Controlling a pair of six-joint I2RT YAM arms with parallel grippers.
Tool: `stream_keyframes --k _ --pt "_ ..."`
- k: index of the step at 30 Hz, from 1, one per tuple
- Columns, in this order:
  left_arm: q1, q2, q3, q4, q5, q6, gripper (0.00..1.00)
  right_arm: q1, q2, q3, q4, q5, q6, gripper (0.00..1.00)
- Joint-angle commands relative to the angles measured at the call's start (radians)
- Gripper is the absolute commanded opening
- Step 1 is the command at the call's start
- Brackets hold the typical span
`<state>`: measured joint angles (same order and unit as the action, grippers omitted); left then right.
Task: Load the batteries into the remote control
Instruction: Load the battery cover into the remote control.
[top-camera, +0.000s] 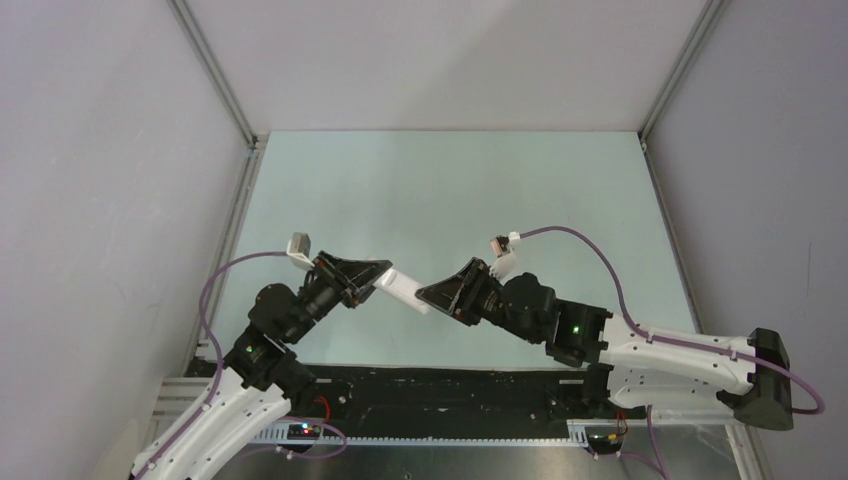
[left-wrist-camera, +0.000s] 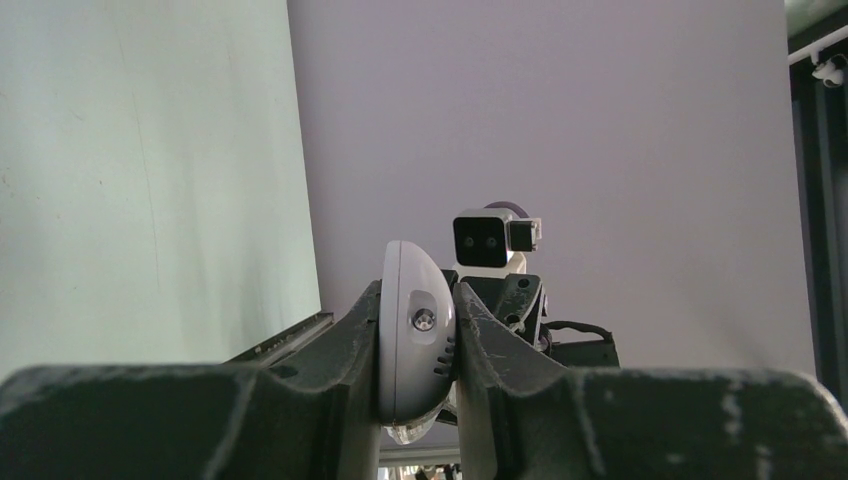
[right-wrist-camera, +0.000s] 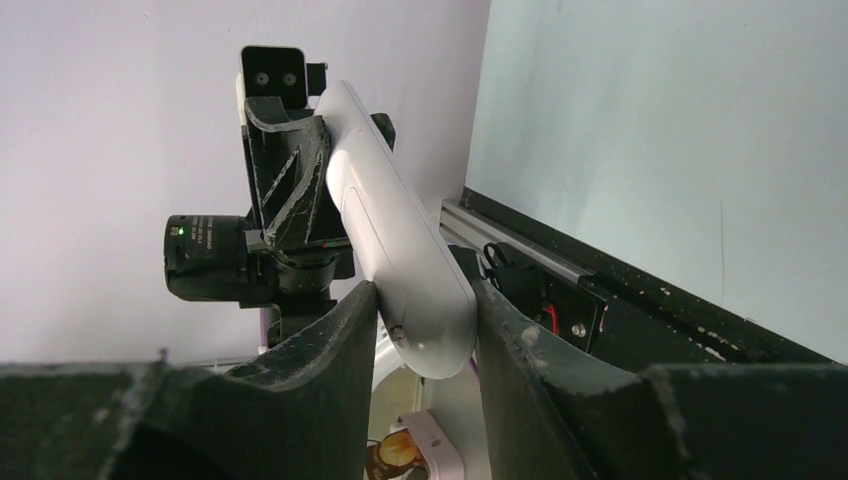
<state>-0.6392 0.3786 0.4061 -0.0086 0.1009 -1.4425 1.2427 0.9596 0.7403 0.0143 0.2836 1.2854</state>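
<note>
The remote control (top-camera: 405, 290), a small white oblong handset, is held in the air between both grippers above the near middle of the table. My left gripper (top-camera: 380, 281) is shut on its left end. In the left wrist view the remote (left-wrist-camera: 412, 320) shows end-on, clamped between the fingers of the left gripper (left-wrist-camera: 418, 345). My right gripper (top-camera: 430, 296) is shut on its right end. In the right wrist view the remote (right-wrist-camera: 395, 240) runs away from the right gripper (right-wrist-camera: 420, 335) toward the left gripper (right-wrist-camera: 285, 170). The batteries are out of view.
The pale green table (top-camera: 450, 190) lies inside grey enclosure walls with aluminium posts (top-camera: 215, 70) at the back corners. A black strip (top-camera: 440, 385) with wiring runs along the near edge between the arm bases.
</note>
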Motion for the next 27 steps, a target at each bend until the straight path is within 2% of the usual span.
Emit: stream_keyframes --k 1,5,7,10,12,14,17,21,27 --pt "-0.006 -0.005 0.026 0.039 0.009 -0.009 0.04 -0.002 0.011 0.004 0.045 -0.007 0.011 0.33" --pt "-0.006 -0.003 0.028 0.039 0.012 -0.005 0.04 -0.003 0.018 0.004 0.046 -0.009 0.012 0.27" --pt "-0.007 -0.003 0.028 0.039 0.013 -0.004 0.04 -0.005 0.019 0.002 0.048 -0.010 0.011 0.31" --pt "-0.005 -0.004 0.027 0.039 0.018 -0.002 0.04 -0.007 0.015 0.004 0.064 -0.010 0.007 0.60" --pt "-0.005 -0.003 0.027 0.039 0.022 -0.001 0.04 -0.009 0.010 0.003 0.090 -0.011 -0.002 0.70" --pt "-0.006 -0.004 0.028 0.039 0.026 0.000 0.04 -0.008 0.002 -0.004 0.121 -0.013 -0.011 0.75" --pt "-0.007 -0.006 0.028 0.039 0.025 -0.001 0.04 -0.009 -0.004 -0.015 0.138 -0.014 -0.009 0.76" --pt "-0.007 -0.003 0.031 0.039 0.028 0.001 0.04 -0.012 0.003 -0.024 0.154 -0.024 -0.002 0.65" --pt "-0.006 0.004 0.046 0.039 0.046 0.014 0.05 -0.019 0.028 -0.033 0.219 -0.071 -0.002 0.55"
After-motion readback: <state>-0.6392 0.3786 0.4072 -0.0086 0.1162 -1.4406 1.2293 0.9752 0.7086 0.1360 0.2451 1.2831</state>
